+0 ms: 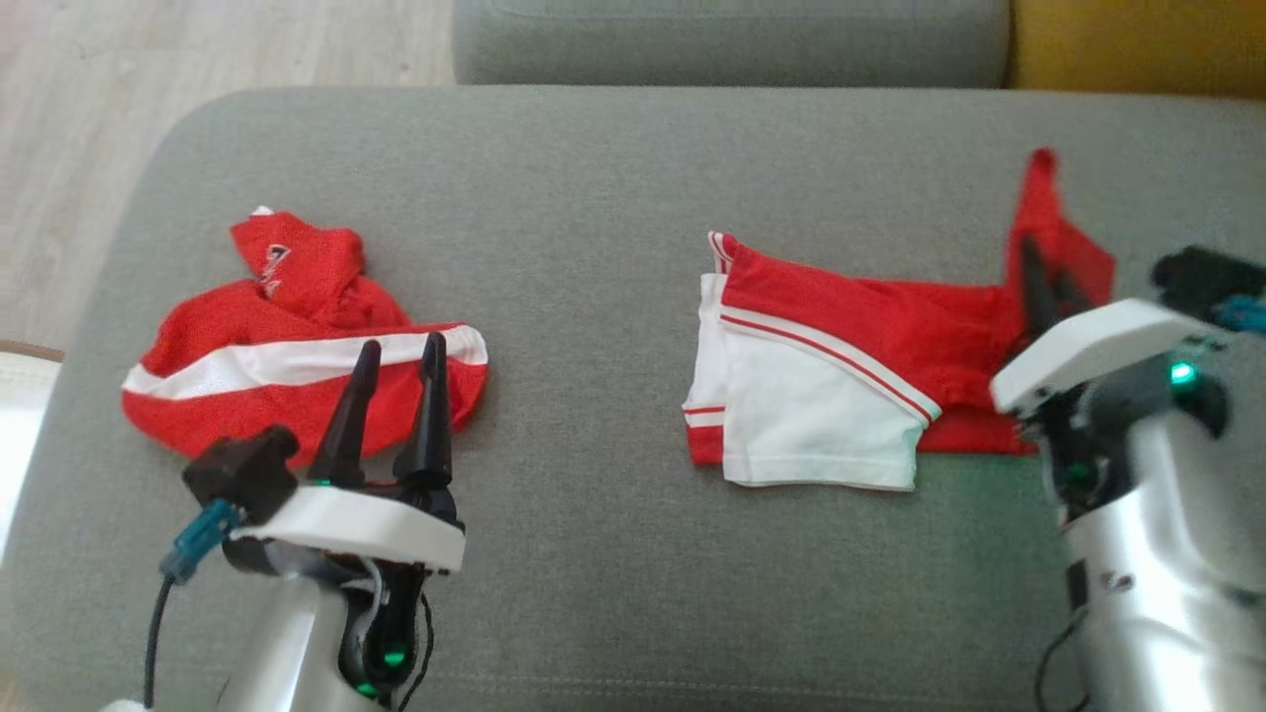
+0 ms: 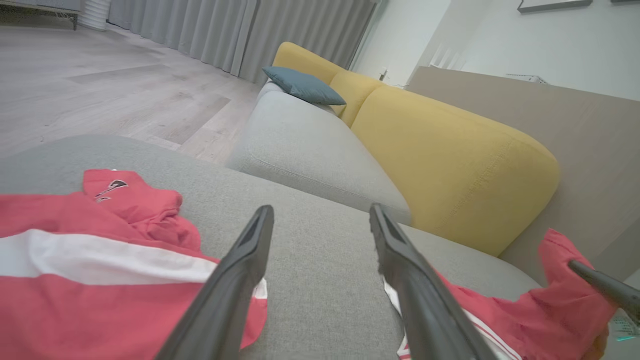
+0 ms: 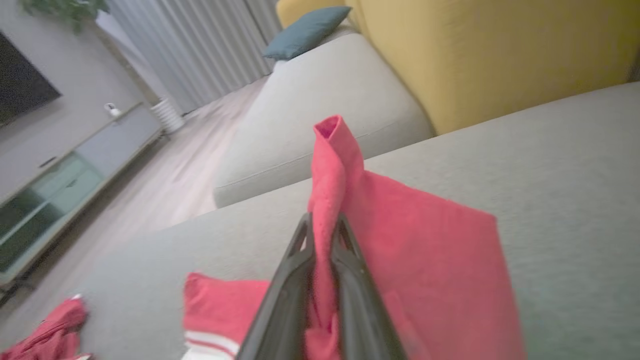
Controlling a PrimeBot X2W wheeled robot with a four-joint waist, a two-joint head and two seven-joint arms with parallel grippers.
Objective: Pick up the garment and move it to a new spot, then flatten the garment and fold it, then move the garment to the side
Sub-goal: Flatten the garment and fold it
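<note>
- Red-and-white garment (image 1: pixel 821 366) lies mid-right on the grey cushion (image 1: pixel 593 178), right end lifted.
- I see the right gripper (image 3: pixel 324 222) pinched tight on that raised red corner.
- Left gripper (image 1: pixel 403 344) spread wide, holding nothing, by the edge of a second garment (image 1: pixel 297 366) at left, well apart from the first.

Head view: you look steeply down on the grey seat cushion (image 1: pixel 593 178) from above its near edge, with its far edge toward the top. Left wrist view: you sit low and close over the cushion's left part, facing across its far edge to the yellow sofa back (image 2: pixel 450 165) and blue pillow (image 2: pixel 305 85). Right wrist view: low at the cushion's right end, very close to the red-and-white garment (image 1: pixel 841 346), facing the same sofa back and pillow. All three share the cushion, this garment and the crumpled red garment (image 1: pixel 297 366).
</note>
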